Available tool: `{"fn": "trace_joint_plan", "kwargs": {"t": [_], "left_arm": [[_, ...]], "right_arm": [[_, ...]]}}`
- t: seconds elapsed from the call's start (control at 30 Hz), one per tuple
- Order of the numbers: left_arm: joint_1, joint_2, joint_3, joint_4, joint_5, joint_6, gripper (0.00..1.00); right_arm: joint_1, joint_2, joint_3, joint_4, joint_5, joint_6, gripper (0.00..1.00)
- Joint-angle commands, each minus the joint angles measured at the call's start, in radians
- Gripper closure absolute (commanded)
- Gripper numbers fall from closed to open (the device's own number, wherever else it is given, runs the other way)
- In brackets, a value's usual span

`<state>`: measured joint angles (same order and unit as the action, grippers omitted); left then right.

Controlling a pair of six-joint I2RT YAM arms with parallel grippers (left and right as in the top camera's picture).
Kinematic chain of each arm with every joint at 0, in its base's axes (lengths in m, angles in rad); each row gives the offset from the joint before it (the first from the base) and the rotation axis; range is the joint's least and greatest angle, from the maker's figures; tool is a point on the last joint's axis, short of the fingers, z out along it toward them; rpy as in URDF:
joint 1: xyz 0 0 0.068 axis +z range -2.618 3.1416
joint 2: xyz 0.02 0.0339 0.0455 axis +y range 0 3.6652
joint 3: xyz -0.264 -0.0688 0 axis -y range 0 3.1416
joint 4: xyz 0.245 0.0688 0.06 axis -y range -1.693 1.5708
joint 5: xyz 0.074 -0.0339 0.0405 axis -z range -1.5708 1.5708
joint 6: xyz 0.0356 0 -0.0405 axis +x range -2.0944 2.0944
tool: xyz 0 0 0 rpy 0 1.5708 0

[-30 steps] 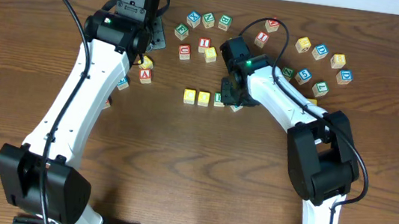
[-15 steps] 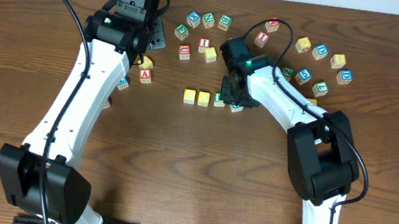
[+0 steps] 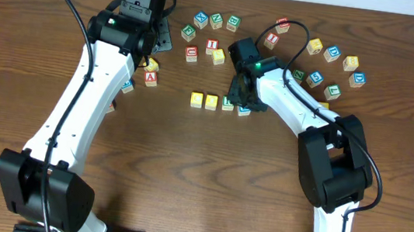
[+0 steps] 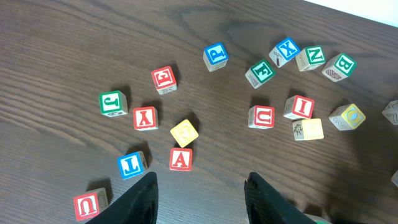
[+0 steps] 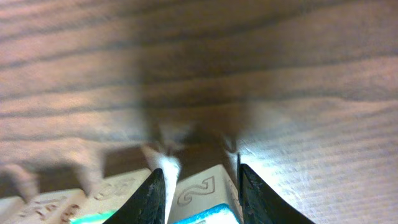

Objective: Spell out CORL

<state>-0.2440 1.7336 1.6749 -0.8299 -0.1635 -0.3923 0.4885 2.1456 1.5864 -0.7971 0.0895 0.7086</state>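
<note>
Two yellow-faced cubes (image 3: 197, 98) (image 3: 212, 101) lie in a row at the table's middle. A white cube with green on it (image 3: 227, 103) continues the row, partly under my right gripper (image 3: 242, 100). The fourth cube, with a blue face (image 3: 244, 110), sits just right of it and slightly nearer. In the right wrist view my right gripper (image 5: 200, 196) is closing on this blue-faced cube (image 5: 202, 190), low on the table, with the green-edged cube (image 5: 81, 208) beside it on the left. My left gripper (image 4: 205, 199) is open and empty above loose cubes at the back left.
Loose cubes lie at the back centre (image 3: 212, 35) and back right (image 3: 330, 64). More (image 3: 150, 77) sit by the left arm. Under the left gripper are a red A cube (image 4: 181, 158), a yellow cube (image 4: 185, 132) and a blue cube (image 4: 132, 164).
My right gripper has turned slightly at the blue-faced cube, closing on it. The left arm has not moved.
</note>
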Motion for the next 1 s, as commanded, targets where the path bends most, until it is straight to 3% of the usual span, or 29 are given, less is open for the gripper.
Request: {"fn": "trace_joint_plan", "kwargs": {"t": [0.0,0.33,0.5,0.63,0.97], "left_arm": [[0.002,-0.002,-0.003,0.002,-0.005,-0.005,0.55],[0.002,-0.002,-0.003,0.008,-0.006,-0.004,0.55],[0.002,-0.002,-0.003,0.008,-0.006,-0.004,0.55],[0.002,-0.002,-0.003,0.008,-0.006,-0.004,0.55],[0.002,-0.002,-0.003,0.008,-0.006,-0.005,0.55]], "right_arm": [[-0.007,-0.002,0.007,0.037,0.008,0.0,0.67],[-0.05,-0.094,0.121,-0.049,0.004,-0.123,0.67],[-0.061,-0.134,0.121,-0.174,-0.003,-0.128,0.81],[-0.061,-0.117,0.102,-0.249,-0.058,-0.169,0.98],[-0.048,-0.084,0.017,-0.255,-0.119,-0.202,0.99]]}}
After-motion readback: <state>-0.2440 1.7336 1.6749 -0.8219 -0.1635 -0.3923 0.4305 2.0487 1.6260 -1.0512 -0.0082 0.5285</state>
